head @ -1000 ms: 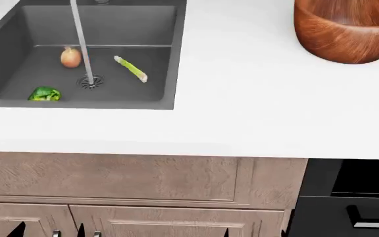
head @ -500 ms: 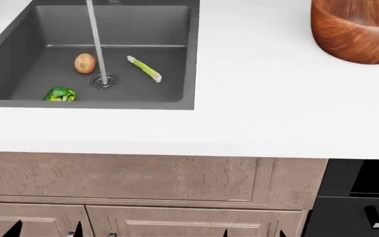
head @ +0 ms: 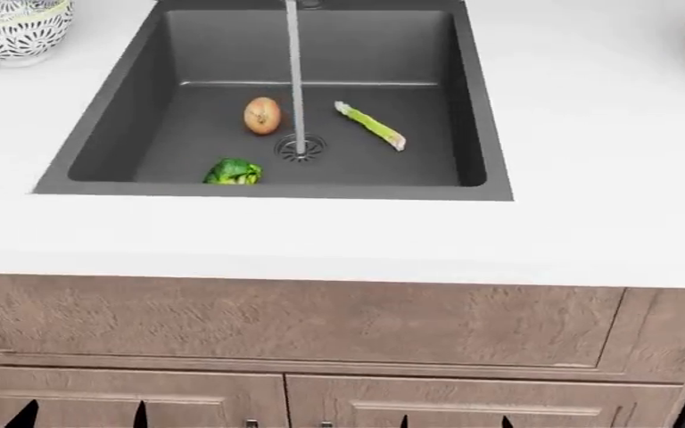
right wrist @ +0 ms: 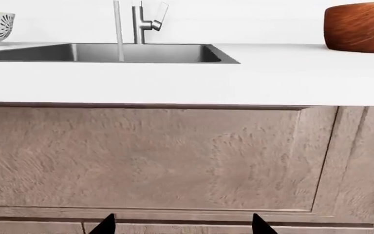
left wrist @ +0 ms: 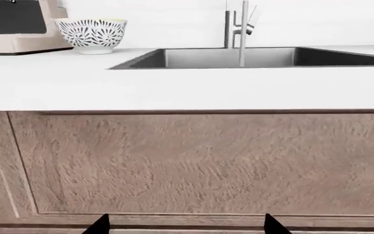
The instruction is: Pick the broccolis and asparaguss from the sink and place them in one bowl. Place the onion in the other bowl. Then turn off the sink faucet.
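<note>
Two grippers show only as dark fingertips at the lower edge of each view: the left gripper (left wrist: 183, 225) and the right gripper (right wrist: 181, 224) both have their tips set wide apart, nothing between them, facing the brown wood-grain cabinet front (head: 318, 325) below the counter; the rest of each gripper and both arms are cut off. Above lies the white countertop (head: 581, 178) with the sink (head: 140, 98) sunk into it. On the basin floor the onion (head: 261, 115) sits just beside the round drain (head: 300, 148), the broccoli (head: 233, 171) lies near the front wall, and the asparagus (head: 370, 125) lies slantwise on the drain's other side. A thin stream of water (head: 296, 76) falls onto the drain. The sink faucet (right wrist: 142, 22) is cut off in the head view; its column and side lever appear in the wrist views. The patterned bowl (head: 12, 28) stands partly out of frame, and the wooden bowl (right wrist: 361, 27) is seen only in part.
</note>
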`<state>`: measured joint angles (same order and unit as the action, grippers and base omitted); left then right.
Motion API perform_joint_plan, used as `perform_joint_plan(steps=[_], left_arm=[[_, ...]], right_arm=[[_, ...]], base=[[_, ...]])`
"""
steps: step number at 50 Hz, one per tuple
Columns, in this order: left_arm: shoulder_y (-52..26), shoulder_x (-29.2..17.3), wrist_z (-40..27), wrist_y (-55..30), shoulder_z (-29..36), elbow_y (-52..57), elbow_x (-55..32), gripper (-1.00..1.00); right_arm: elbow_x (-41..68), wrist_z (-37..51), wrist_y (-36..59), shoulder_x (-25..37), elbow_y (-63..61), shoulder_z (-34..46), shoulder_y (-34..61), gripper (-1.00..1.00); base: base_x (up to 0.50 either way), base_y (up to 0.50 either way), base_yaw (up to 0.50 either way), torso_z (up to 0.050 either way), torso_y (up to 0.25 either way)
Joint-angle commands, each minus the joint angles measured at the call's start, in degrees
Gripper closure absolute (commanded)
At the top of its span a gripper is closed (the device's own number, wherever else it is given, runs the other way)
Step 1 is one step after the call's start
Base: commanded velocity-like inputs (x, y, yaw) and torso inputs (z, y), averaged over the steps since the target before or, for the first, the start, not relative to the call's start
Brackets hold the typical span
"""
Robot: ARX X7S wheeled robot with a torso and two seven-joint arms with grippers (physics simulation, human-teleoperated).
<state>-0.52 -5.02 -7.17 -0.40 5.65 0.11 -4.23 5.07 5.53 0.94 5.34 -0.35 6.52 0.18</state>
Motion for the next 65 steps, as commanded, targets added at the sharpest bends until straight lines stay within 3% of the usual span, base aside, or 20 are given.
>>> perform_joint_plan(steps=[1,8,40,65], left_arm=[[-0.14,-0.72,-0.85,-0.52,0.63,0.24,-1.24,-1.0],[-0.43,-0.97,-1.5,-1.48,1.73,-0.01,-1.02,-1.0],[-0.53,-2.6,-3.57,-0.41,3.42,0.01,-1.78,-1.0],[-0.75,-3.39,-4.56,0.28,4.44,-0.46,-2.68,-1.0]], right_arm=[[0.31,1.06,0.6,0.77,0.08,0.99,0.31,-1.0],[-0.36,1.87,1.34,1.23,0.1,1.9,0.63,-1.0],[3.06,3.02,-0.31,2.14,1.0,2.55,0.6,-1.0],[3.79,3.93,-0.31,3.05,1.41,3.85,1.13,-1.0]], base=[[0.0,0.5,0.0,0.0,0.0],[0.0,0.48,0.0,0.0,0.0],[0.0,0.0,0.0,0.0,0.0],[0.0,0.0,0.0,0.049,0.0]])
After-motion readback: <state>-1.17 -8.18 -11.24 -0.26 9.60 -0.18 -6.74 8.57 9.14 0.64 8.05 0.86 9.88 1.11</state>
